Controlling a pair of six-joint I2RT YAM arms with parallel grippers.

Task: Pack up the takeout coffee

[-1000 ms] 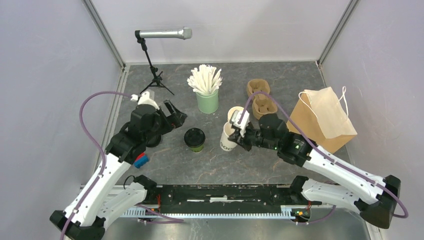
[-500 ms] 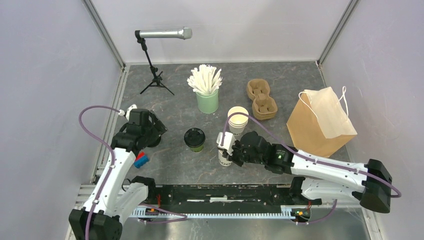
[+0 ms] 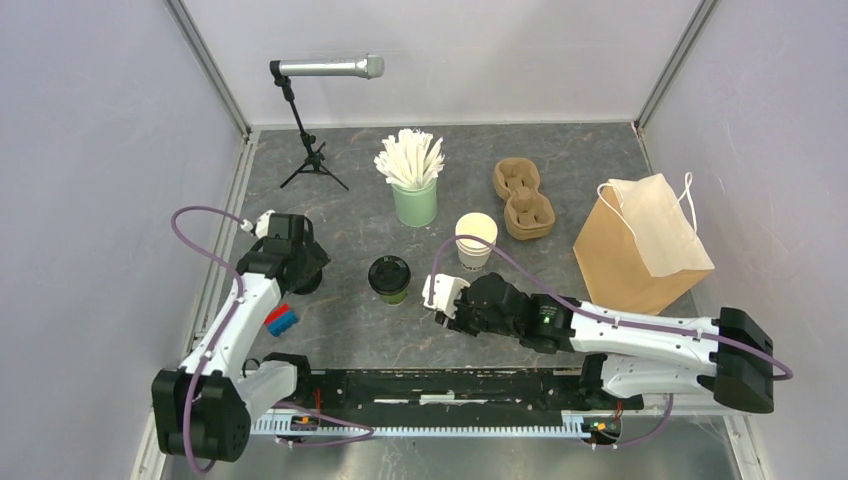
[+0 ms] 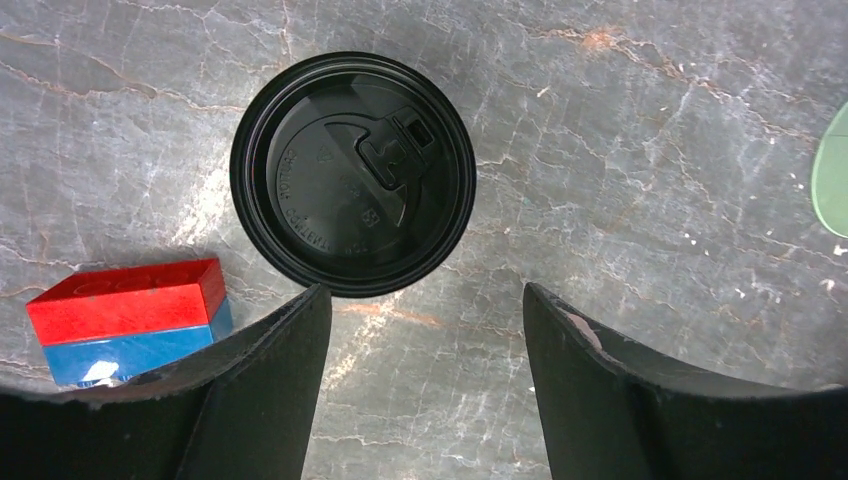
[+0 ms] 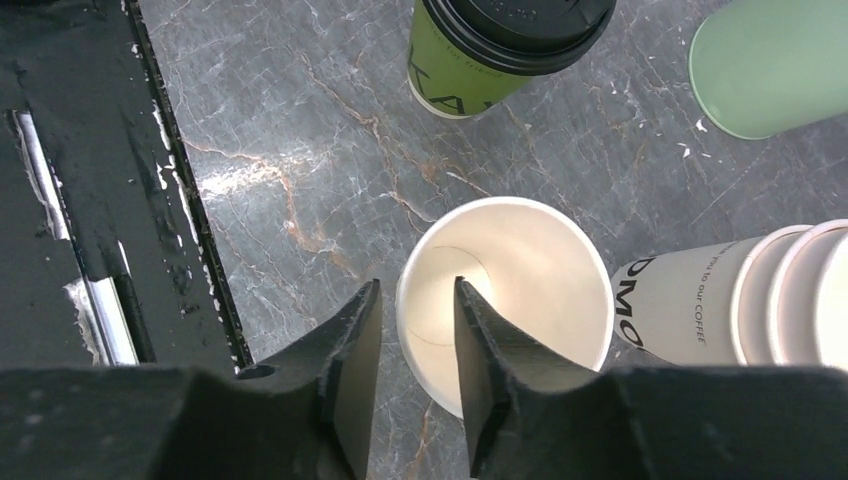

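since the earlier frame the right arm has swung away from the stack of cream cups [image 3: 475, 240] and come in low toward the near edge of the tabletop [image 3: 345, 335], while the left arm has drawn back toward the left edge.

from above, the left gripper [image 3: 298, 268] hangs over a black lid [image 3: 306, 282] near the left edge, most of the lid hidden under the wrist. a red and blue block [image 3: 282, 320] lies just nearward of it. the olive-green cup [image 3: 389, 279] stands upright mid-table, apart from both grippers, with bare stone on either side. the right gripper [image 3: 440, 302] sits to the right of that cup, toward the near edge. the mint-green cup [image 3: 414, 205], pulp carrier [image 3: 523, 198] and paper bag [image 3: 640, 245] stand toward the far and right edges.

in the left wrist view, the black lid lies flat, just ahead of the fingertips. the left gripper [image 4: 425, 295] has its jaws wide apart with bare stone between them. the block [image 4: 125, 320] lies beside the left-hand finger, apart from the lid.

in the right wrist view, the right gripper [image 5: 417, 285] straddles the rim of an upright lidless cup [image 5: 530, 290], one finger outside and one inside. the jaws are parted, with a sliver of room either side of the wall. the stack [image 5: 740, 300] is near on the right, the olive-green cup [image 5: 470, 70] ahead, and the black rail [image 5: 60, 200] along the near edge is close on the left.
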